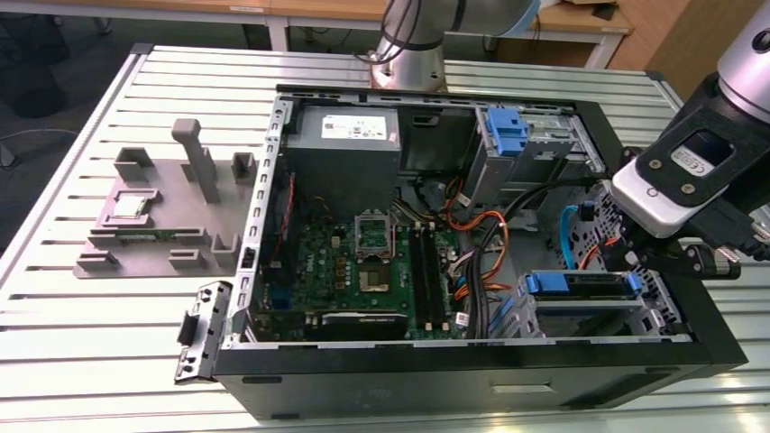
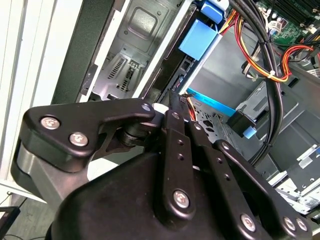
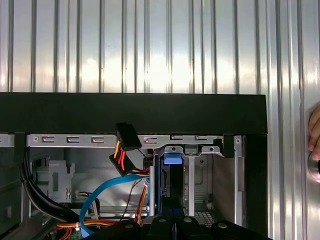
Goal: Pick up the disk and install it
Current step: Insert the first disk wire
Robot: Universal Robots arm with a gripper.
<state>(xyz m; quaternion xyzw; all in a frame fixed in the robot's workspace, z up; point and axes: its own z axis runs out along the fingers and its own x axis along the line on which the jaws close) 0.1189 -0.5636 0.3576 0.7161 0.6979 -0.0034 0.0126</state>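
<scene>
The disk [image 1: 582, 283] lies in the drive cage at the case's front corner, on the exterior view's right, with its blue carrier rail facing up. In both wrist views it shows edge-on in the cage slot, marked by its blue tab [image 3: 172, 159] [image 2: 197, 37]. My gripper [image 2: 175, 100] [image 3: 172, 222] hangs just behind that edge. Its black fingers are shut together, their tips at or very near the disk, and nothing shows between them. The arm's wrist [image 1: 680, 171] stands over the case's right wall and the fingers show below it in the exterior view.
Orange and black cables [image 1: 481, 262] and a blue ribbon cable [image 3: 100, 200] run beside the cage. Another blue bracket [image 1: 506, 131] sits in the upper bay. A grey fixture [image 1: 157, 216] stands left of the case. A person's hand [image 3: 315, 135] is at the table's edge.
</scene>
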